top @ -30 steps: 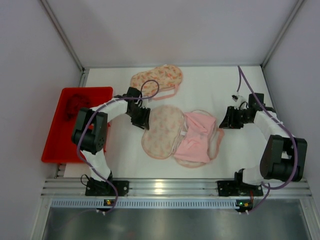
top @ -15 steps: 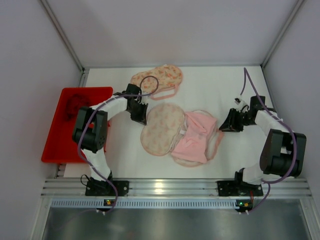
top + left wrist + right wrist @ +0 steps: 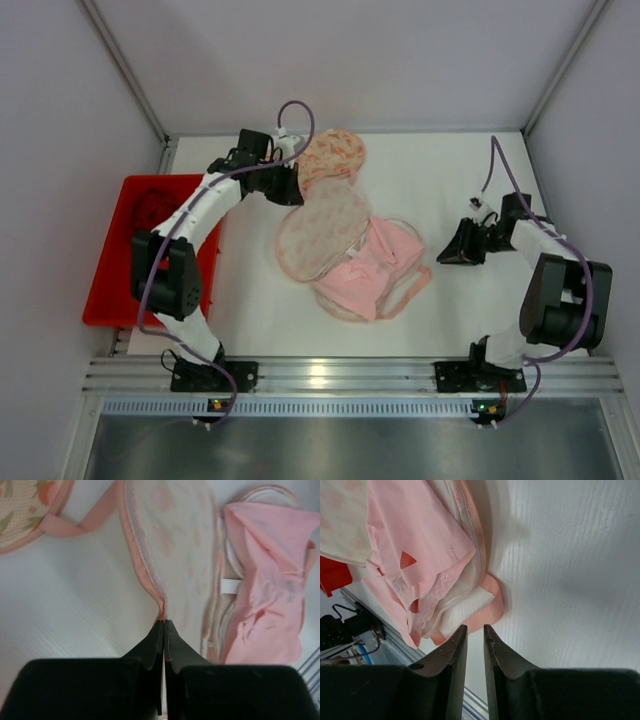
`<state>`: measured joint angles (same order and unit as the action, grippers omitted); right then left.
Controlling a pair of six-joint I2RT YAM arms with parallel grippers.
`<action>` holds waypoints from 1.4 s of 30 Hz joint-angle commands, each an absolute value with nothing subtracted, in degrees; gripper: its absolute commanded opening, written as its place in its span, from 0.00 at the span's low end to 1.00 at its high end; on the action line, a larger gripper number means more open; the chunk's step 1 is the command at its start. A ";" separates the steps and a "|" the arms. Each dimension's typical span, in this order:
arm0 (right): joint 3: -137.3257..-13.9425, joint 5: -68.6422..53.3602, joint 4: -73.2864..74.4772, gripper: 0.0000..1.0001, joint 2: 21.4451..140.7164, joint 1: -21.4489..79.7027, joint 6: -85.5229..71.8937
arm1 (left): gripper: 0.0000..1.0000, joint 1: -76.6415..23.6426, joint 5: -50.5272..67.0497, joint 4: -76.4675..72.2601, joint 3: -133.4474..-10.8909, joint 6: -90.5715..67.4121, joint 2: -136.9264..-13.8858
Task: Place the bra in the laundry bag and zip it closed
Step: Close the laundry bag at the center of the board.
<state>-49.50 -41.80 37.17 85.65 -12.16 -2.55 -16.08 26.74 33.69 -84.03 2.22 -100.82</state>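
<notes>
- The bra (image 3: pixel 385 265) lies crumpled in the middle of the table, on the open right-hand half of the laundry bag (image 3: pixel 320 230), between the two grippers.
- The left gripper (image 3: pixel 290 187) sits at the bag's far left edge. In its wrist view the jaws are pressed fully together on the peach trim of the floral flap (image 3: pixel 170 540), and the bra (image 3: pixel 270 580) is off to the right of the fingers, not touching them.
- The right gripper (image 3: pixel 445 252) rests just right of the bag. Its jaws stand a narrow slit apart with only bare table between them. A peach strap loop (image 3: pixel 490 611) curls just beyond the tips, and the bra (image 3: pixel 415 540) lies further on.
- The bra is soft pink cloth, creased and folded. The bag is fine mesh printed with pale orange flowers, rounded, edged in peach binding.
- A second floral pouch (image 3: pixel 335 150) lies behind the bag.
- The table (image 3: pixel 480 320) is white and faintly ribbed. A red tray (image 3: pixel 115 290) sits at its left edge, a metal rail (image 3: pixel 320 375) runs along the front, and pale walls (image 3: pixel 350 60) enclose it.
</notes>
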 commanded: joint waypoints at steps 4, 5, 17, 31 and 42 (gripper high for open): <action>-49.40 -45.62 38.50 0.18 89.29 -12.92 -1.58 | 0.00 -22.40 38.50 33.84 -86.92 4.13 -94.14; -49.39 -45.70 38.32 0.18 89.56 -12.92 -1.67 | 0.00 -24.94 38.41 33.84 -86.92 4.22 -93.78; -50.71 -44.21 39.64 0.16 89.39 -12.92 -1.32 | 0.00 -47.54 29.02 26.58 -83.34 0.27 -102.03; -56.51 -41.40 41.31 0.15 87.01 -14.77 -0.97 | 0.00 -56.51 19.69 16.43 -79.82 -3.96 -116.64; -63.88 -42.19 37.89 0.18 89.47 -14.68 -2.63 | 0.40 -56.86 30.05 24.86 -73.47 12.11 -95.55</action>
<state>-58.65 -41.45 40.03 88.95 -14.06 -1.87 -56.45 25.63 22.85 -72.38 4.80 -103.96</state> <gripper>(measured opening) 0.170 0.381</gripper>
